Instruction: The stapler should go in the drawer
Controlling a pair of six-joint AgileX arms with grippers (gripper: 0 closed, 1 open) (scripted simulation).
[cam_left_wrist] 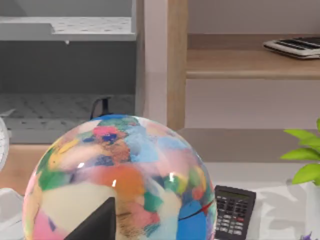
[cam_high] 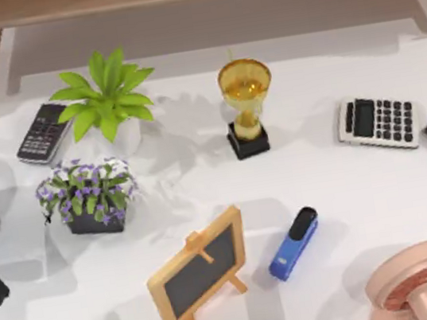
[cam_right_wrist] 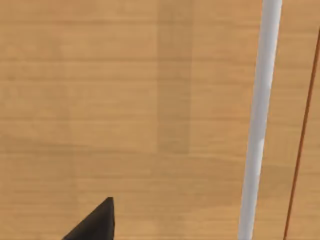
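The stapler (cam_high: 294, 244) lies untouched on the table just right of the small chalkboard (cam_high: 200, 269), so pickup probably comes first; I cannot tell either gripper's jaw state.

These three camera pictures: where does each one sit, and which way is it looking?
Top view: above the table, looking down on the stapler, trophy, plants and calculators.
Left wrist view: on the left arm, facing a globe and shelves; a dark fingertip shows.
Right wrist view: on the right arm, facing wood panelling; a dark fingertip shows.
Shared: the black calculator.
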